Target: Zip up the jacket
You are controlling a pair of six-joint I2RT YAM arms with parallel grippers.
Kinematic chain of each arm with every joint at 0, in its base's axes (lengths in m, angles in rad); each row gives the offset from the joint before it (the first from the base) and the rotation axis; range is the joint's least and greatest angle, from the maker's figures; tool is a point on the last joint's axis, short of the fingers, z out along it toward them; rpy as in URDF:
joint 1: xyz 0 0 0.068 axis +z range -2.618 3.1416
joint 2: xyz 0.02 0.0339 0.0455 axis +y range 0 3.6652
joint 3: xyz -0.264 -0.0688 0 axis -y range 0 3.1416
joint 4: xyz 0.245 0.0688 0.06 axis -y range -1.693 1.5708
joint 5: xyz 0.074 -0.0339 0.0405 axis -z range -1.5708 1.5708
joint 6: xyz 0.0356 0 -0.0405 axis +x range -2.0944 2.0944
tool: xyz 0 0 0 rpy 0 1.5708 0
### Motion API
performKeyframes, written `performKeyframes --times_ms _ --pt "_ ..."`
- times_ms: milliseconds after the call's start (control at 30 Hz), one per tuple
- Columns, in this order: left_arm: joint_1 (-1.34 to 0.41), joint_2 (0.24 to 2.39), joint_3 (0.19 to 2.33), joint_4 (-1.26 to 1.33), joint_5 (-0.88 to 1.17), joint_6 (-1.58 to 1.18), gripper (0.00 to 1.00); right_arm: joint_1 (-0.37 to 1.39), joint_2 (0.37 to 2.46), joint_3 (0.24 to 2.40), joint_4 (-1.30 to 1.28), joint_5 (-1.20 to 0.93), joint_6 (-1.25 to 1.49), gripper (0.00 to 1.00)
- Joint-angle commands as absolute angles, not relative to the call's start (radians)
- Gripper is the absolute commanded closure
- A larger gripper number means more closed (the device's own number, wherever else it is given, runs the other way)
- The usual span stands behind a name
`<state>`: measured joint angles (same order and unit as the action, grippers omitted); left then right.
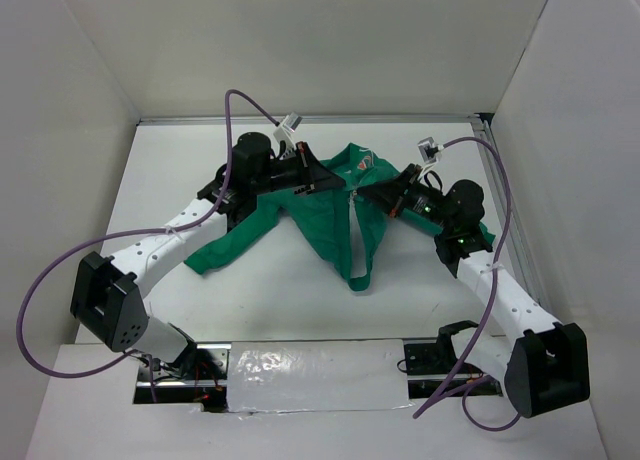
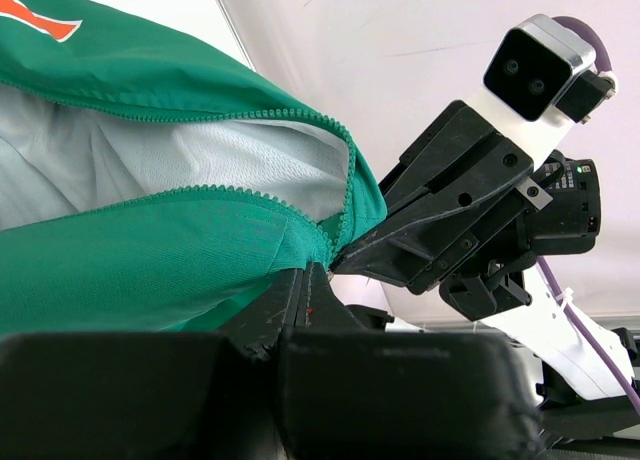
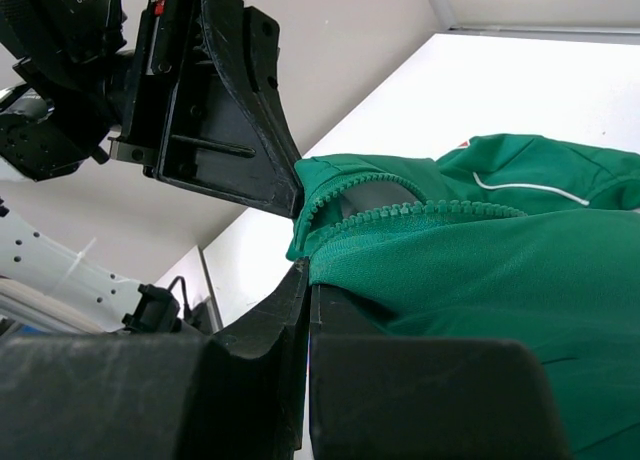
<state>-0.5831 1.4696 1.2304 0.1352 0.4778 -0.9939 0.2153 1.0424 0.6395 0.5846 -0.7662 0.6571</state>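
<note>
Top external view puts the jacket (image 1: pixel 335 225) at the centre of the frame, collar toward the top, with the left gripper (image 1: pixel 318 177) and right gripper (image 1: pixel 385 194) meeting at its upper front. Both look pinched shut on green fabric beside the opening. You're not finished, I'd judge: in the left wrist view the zipper teeth (image 2: pixel 250 115) stand apart near the collar, with white lining (image 2: pixel 150 165) between them. Lower down the front hangs open too. No view shows you the slider, and the sleeve at the right of the frame is partly covered by the arm.
</note>
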Motion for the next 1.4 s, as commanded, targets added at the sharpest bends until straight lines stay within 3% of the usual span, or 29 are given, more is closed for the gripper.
performKeyframes --times_ms 0,700,1133,1367 --pt "-0.584 1.46 1.243 0.21 0.506 -0.988 1.0 0.213 1.039 0.686 0.68 -0.773 0.661 1.0" --pt "-0.643 1.47 1.264 0.169 0.356 -0.942 1.0 0.215 1.045 0.706 0.647 -0.792 0.67 1.0" --pt "-0.643 1.424 1.23 0.186 0.339 -0.936 1.0 0.216 1.017 0.719 0.453 -0.772 0.572 1.0" --pt "-0.643 1.413 1.215 0.199 0.336 -0.927 1.0 0.216 1.009 0.713 0.488 -0.779 0.592 1.0"
